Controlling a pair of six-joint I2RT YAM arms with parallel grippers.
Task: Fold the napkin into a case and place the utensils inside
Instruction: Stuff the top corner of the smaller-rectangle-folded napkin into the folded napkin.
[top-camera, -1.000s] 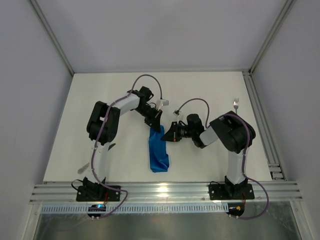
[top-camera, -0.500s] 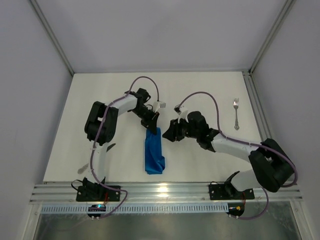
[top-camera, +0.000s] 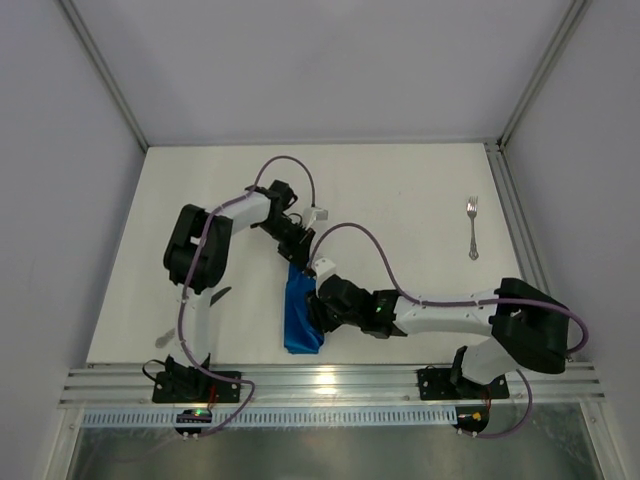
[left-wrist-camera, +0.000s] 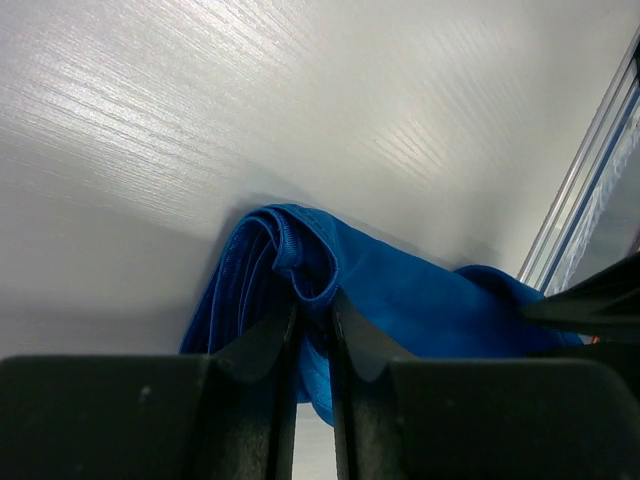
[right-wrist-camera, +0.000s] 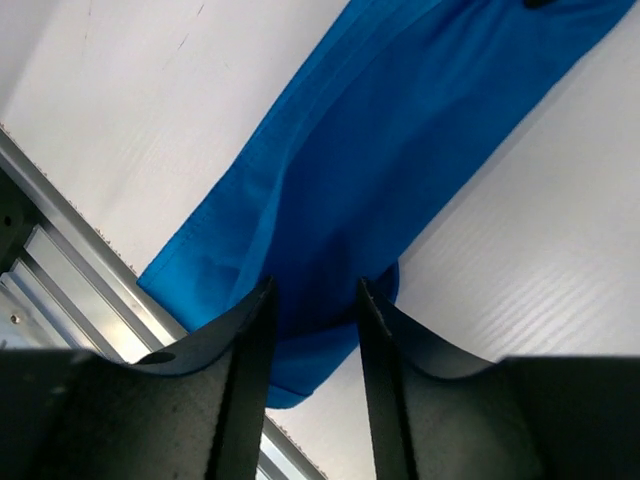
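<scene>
The napkin (top-camera: 296, 325) lies on the table (top-camera: 400, 190) folded into a narrow blue strip running from 12 to 6 o'clock. Whether its layers make an open pouch cannot be told. The fork (top-camera: 472, 228) lies outside it on the bare table, well apart at about 2 o'clock from the strip, tines toward 12.

The left gripper (top-camera: 298, 255) sits at the strip's 12 o'clock end. In the left wrist view its jaws are clenched almost together on a rolled hem of the napkin (left-wrist-camera: 400, 300), with cloth bunched up around the tips of the gripper (left-wrist-camera: 313, 320).

The right gripper (top-camera: 316, 310) is at the strip's 3 o'clock edge, toward the 6 o'clock end. In the right wrist view the gripper (right-wrist-camera: 315, 290) has its jaws released and apart, with the napkin (right-wrist-camera: 380, 130) showing between them. Whether the tips touch the cloth cannot be told.

The strip's 6 o'clock end lies just beside the aluminium rail (top-camera: 330, 380) at the table's near edge, and this rail (right-wrist-camera: 40, 270) runs close past the cloth's corner. White table shows toward 12 o'clock and between the strip and the fork.
</scene>
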